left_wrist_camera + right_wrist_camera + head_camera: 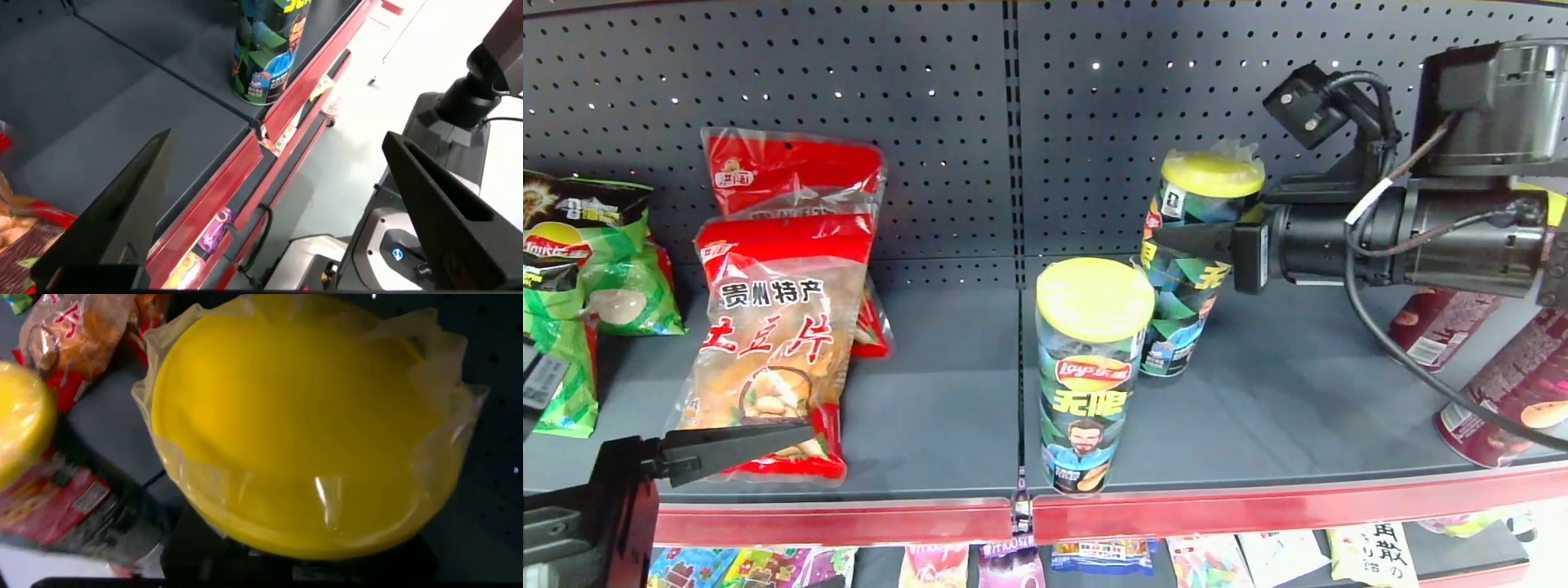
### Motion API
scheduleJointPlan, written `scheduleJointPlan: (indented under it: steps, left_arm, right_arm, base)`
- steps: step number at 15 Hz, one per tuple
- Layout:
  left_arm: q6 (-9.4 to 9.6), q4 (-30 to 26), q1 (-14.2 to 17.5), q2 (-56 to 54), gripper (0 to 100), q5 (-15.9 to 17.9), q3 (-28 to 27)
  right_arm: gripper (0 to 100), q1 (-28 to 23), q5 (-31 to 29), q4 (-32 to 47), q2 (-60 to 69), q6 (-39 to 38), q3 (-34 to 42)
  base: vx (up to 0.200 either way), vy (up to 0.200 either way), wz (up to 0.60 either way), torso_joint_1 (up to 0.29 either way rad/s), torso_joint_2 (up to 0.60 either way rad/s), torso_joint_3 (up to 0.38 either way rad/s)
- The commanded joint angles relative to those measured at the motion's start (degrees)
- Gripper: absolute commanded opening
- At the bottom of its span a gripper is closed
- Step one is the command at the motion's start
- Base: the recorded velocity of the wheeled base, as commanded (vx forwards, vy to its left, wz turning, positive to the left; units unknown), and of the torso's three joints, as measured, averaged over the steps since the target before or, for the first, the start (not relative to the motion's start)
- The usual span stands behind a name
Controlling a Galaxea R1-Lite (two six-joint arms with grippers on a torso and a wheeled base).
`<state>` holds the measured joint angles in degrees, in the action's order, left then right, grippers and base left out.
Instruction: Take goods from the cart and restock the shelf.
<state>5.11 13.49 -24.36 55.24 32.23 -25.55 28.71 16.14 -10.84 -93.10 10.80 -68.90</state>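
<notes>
Two chip cans with yellow lids stand on the grey shelf (947, 408). The front can (1090, 376) stands free near the shelf's red edge, and its base shows in the left wrist view (265, 49). Behind it and slightly right stands the back can (1205, 196), with my right gripper (1196, 238) shut on its upper body from the right. That can's lid (294, 425), wrapped in clear film, is close under the right wrist camera. My left gripper (278, 139) hangs open and empty in front of the shelf edge at lower left, below the red bag.
Red bags of potato slices (776, 343) lean at the shelf's left, with green chip bags (580, 269) further left. Maroon cans (1503, 392) stand at the far right under my right arm. Bare shelf lies between bags and cans. Small packets (1094, 555) hang below.
</notes>
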Motion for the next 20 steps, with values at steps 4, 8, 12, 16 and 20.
scheduleJointPlan:
  steps: [4,8,12,16,20]
  left_arm:
    - [-0.01,0.0,0.0,-0.5,100,-0.9,0.2]
    - [-0.19,0.0,0.0,-0.6,100,-1.6,0.1]
    - [-0.27,0.1,0.0,-0.7,100,-2.1,-0.1]
    - [-0.27,0.1,0.0,-0.6,100,-2.1,-0.1]
    - [-0.27,0.1,0.0,-0.3,100,-2.1,-0.5]
  right_arm:
    - [0,0.5,1.8,-0.6,-6.4,0.2,-5.5]
    - [0,2.2,2.5,-2.5,-10.9,0.2,-9.2]
    - [0,3.5,2.4,-2.3,-13.2,0.0,-11.2]
    - [0,4.6,2.2,-2.3,-14.0,0.1,-11.2]
    - [0,4.8,2.1,-2.0,-13.7,0.0,-11.0]
  base:
    - [0.000,0.000,0.00,0.000,0.00,0.000]
    - [0.000,0.000,0.00,0.000,0.00,0.000]
    - [0.000,0.000,0.00,0.000,0.00,0.000]
    - [0.000,0.000,0.00,0.000,0.00,0.000]
    - [0.000,0.000,0.00,0.000,0.00,0.000]
